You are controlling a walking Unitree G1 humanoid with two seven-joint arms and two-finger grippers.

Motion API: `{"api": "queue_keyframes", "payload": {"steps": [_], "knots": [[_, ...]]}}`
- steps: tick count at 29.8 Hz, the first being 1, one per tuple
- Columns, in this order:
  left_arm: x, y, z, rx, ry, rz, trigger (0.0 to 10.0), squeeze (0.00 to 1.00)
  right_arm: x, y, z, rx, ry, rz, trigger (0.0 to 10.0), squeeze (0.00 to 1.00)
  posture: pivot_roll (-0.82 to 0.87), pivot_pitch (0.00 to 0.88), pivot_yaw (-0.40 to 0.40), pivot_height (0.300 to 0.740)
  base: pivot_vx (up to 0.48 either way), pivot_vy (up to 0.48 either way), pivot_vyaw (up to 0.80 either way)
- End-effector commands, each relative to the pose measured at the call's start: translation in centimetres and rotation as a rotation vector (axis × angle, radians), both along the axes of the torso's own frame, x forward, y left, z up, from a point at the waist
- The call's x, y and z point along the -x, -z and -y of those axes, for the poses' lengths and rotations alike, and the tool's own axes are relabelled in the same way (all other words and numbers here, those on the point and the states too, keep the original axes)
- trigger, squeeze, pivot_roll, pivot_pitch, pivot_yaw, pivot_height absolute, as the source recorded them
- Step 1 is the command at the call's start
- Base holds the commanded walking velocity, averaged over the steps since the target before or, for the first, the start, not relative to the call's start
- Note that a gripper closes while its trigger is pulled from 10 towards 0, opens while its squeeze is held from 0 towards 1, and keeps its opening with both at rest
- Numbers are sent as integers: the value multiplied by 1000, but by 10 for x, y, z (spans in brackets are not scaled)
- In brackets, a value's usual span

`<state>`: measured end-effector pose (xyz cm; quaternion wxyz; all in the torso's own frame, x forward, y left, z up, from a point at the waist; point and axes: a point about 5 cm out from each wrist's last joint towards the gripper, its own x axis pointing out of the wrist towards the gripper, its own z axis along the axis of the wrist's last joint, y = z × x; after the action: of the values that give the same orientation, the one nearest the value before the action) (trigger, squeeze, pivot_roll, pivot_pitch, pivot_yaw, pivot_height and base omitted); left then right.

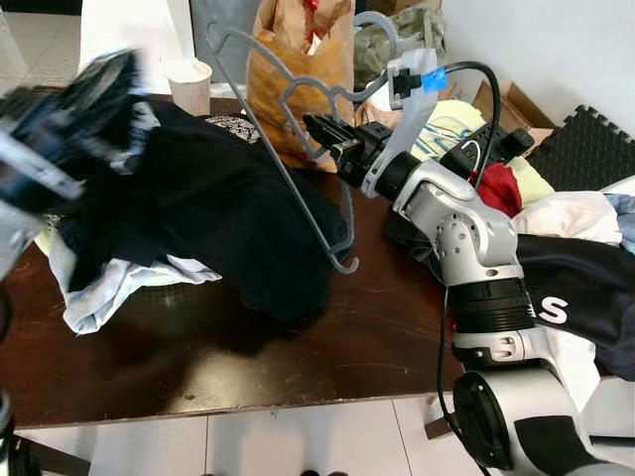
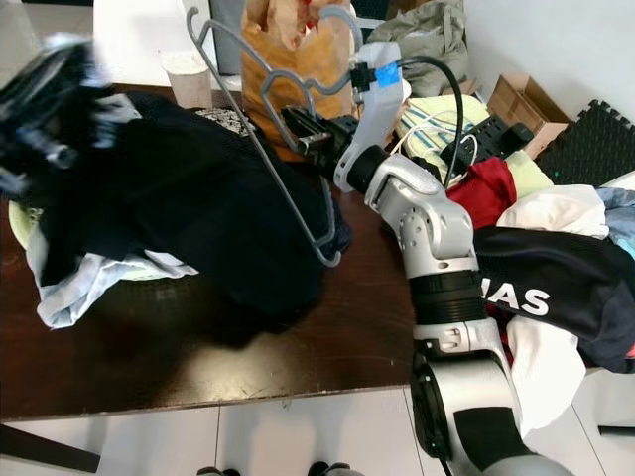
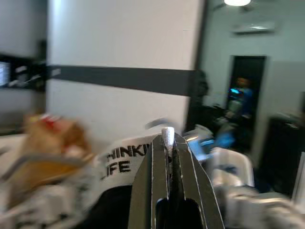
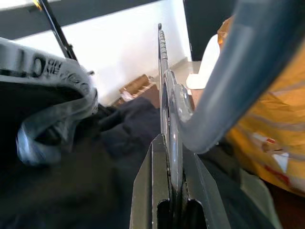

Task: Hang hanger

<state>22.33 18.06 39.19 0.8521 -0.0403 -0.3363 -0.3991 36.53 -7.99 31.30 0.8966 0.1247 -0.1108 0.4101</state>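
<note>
The right gripper [image 1: 316, 127], mid-frame, is clamped on the grey hanger [image 1: 288, 149] above the dark clothes [image 1: 213, 213] on the brown table [image 1: 377, 337], while the blurred left gripper [image 3: 167, 143], upper left, is pressed closed.

Dark wood surface [image 1: 327, 347] on pale tiled floor [image 1: 298, 436]; white wall [image 1: 556, 50] behind, black foam mat [image 1: 585, 149] at rt.

From the head we look steeply down on the dark table [image 1: 298, 367]; both eyes share it, the right one slightly offset. Our right wrist camera peers along its closed fingers, very near the grey hanger [image 4: 228, 81]. Our left wrist camera faces level across the room toward a white wall [image 3: 124, 38].
</note>
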Motion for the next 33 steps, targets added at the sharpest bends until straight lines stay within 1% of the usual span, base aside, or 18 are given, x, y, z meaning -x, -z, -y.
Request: {"api": "queue_keyframes", "payload": {"steps": [1, 3, 4, 5, 6, 7, 8, 10, 11, 14, 16, 18, 21, 24, 27, 29, 32, 33], "knots": [[9, -7, 10, -40, 58, 27, 0, 0, -1, -7, 5, -43, 15, 22, 10000, 0, -4, 149, -75, 740, 0, 0, 0], [9, -7, 10, -40, 58, 27, 0, 0, -1, -7, 5, -43, 15, 22, 10000, 0, -4, 149, -75, 740, 0, 0, 0], [16, -16, 14, -22, 123, 59, 0, 0, -2, -8, 5, -51, 15, 25, 10000, 0, -1, 147, -69, 740, 0, 0, 0], [16, -16, 14, -22, 123, 59, 0, 0, -2, -8, 5, -51, 15, 25, 10000, 0, -1, 147, -69, 740, 0, 0, 0], [25, -26, 16, 29, 200, 93, 0, 0, -2, -10, 6, -58, 20, 29, 10000, 0, -2, 143, -62, 740, 0, 0, 0], [28, -28, 15, 52, 225, 95, 4549, 0, -3, -10, 7, -63, 27, 30, 10000, 0, -2, 141, -57, 740, 0, 0, 0], [30, -29, 15, 63, 232, 91, 10000, 0, -3, -10, 9, -66, 32, 30, 10000, 0, -2, 141, -57, 740, 0, 0, 0], [30, -29, 15, 63, 232, 91, 10000, 0, -3, -10, 9, -66, 32, 30, 10000, 0, -2, 141, -57, 740, 0, 0, 0], [25, -23, 15, 57, 206, 55, 10000, 0, -3, -10, 10, -68, 39, 29, 10000, 0, -4, 137, -54, 740, 0, 0, 0], [2, 7, 21, 38, 136, -113, 10000, 0, -4, -9, 11, -75, 47, 26, 10000, 0, -7, 132, -54, 740, -215, 0, 0], [-2, 18, 25, 45, 140, -162, 10000, 0, -4, -9, 12, -83, 47, 25, 10000, 0, -8, 130, -55, 740, -319, 0, 0], [-2, 18, 25, 45, 140, -162, 10000, 0, -4, -9, 12, -83, 47, 25, 10000, 0, -8, 130, -55, 740, -319, 0, 0], [-6, 29, 33, 42, 149, -210, 10000, 0, -3, -13, 15, -160, 11, 10, 10000, 0, -9, 127, -53, 740, -291, 0, 0], [-7, 30, 35, 42, 152, -225, 10000, 0, -3, -14, 18, -194, -13, 2, 10000, 0, -7, 125, -54, 740, -290, 0, 0], [-10, 36, 39, 34, 158, -253, 10000, 0, -4, -14, 26, -235, -38, -10, 10000, 0, -7, 123, -53, 740, -292, 0, 0], [-9, 40, 48, 41, 186, -266, 10000, 0, -6, -10, 38, -235, -26, -19, 10000, 0, -11, 124, -51, 740, -294, 0, 0], [-9, 41, 52, 45, 194, -267, 10000, 0, -7, -8, 44, -230, -12, -21, 10000, 0, -14, 125, -52, 740, -294, 0, 0], [-10, 43, 55, 47, 196, -273, 10000, 0, -7, -5, 50, -218, -9, -19, 10000, 0, -15, 124, -51, 740, -292, 0, 0]]}}
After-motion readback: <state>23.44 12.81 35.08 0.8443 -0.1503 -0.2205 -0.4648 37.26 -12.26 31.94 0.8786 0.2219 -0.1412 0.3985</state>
